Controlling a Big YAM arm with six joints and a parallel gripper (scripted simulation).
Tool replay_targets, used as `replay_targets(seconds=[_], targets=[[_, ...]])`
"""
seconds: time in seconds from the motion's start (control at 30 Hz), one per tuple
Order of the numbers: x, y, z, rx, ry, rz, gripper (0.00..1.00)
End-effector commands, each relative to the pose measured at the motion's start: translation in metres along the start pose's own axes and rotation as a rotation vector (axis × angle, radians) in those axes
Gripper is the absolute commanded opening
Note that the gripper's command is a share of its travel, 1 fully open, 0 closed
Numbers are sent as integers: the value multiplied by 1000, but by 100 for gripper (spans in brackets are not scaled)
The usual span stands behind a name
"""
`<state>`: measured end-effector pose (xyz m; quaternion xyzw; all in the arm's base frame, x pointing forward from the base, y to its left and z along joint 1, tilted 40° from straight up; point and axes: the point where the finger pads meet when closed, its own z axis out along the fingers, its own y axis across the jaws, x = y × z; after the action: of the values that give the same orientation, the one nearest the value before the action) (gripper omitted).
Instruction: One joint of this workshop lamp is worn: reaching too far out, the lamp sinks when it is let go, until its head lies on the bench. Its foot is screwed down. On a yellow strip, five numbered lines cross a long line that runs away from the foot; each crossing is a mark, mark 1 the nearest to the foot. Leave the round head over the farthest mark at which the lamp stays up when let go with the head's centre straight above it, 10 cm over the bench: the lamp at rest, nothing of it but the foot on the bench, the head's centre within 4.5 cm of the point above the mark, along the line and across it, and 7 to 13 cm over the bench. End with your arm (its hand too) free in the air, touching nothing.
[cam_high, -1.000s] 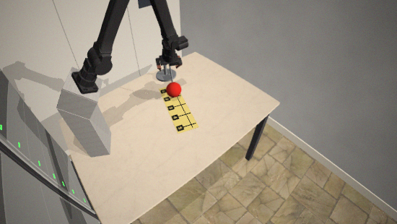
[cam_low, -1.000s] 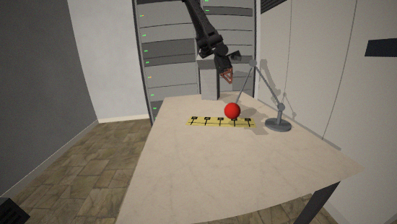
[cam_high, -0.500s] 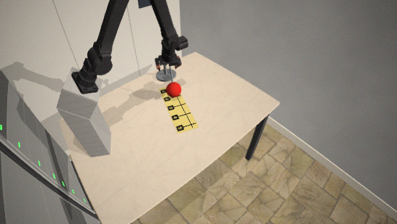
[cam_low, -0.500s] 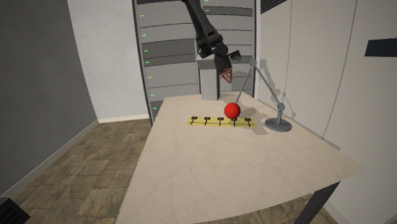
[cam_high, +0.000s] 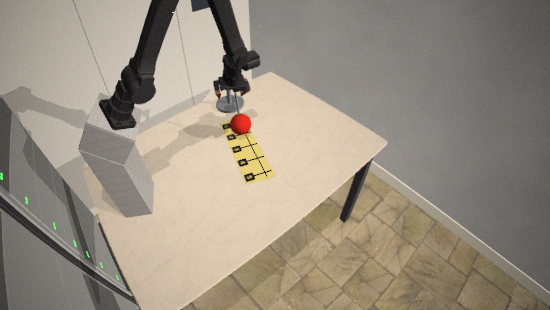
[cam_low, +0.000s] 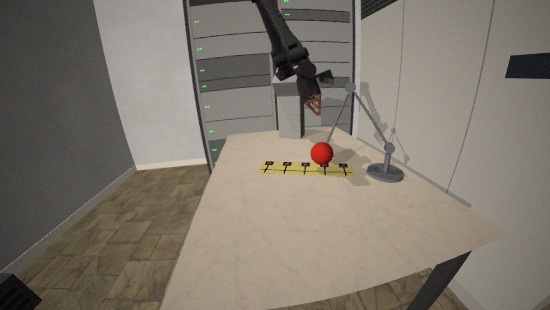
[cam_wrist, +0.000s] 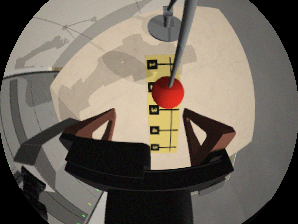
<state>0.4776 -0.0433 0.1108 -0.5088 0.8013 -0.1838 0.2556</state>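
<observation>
The lamp's grey round foot (cam_low: 385, 172) stands at the far end of the bench, and it also shows in the wrist view (cam_wrist: 162, 26). Its thin grey arms rise to an elbow (cam_low: 350, 87) and slope down to the red round head (cam_low: 321, 152). The head (cam_high: 240, 123) hangs above the bench, over the yellow strip (cam_low: 306, 168) at about the second mark from the foot. My gripper (cam_low: 313, 103) is open and empty. It is up beside the lamp's upper arm, above the head and clear of it. In the wrist view the head (cam_wrist: 168, 92) lies beyond my open fingers.
The arm's grey pedestal (cam_high: 117, 160) stands on the bench's left side. A server rack (cam_low: 230, 75) and pale wall panels stand behind the bench. The bench edge (cam_high: 380, 145) lies to the right of the strip.
</observation>
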Motion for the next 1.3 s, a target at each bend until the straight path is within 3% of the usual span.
replay_targets(seconds=[0.0, 1.27], targets=[[-7, -21, -13, 37, -15, -2, 100], [-6, -19, -13, -32, 10, -1, 100]])
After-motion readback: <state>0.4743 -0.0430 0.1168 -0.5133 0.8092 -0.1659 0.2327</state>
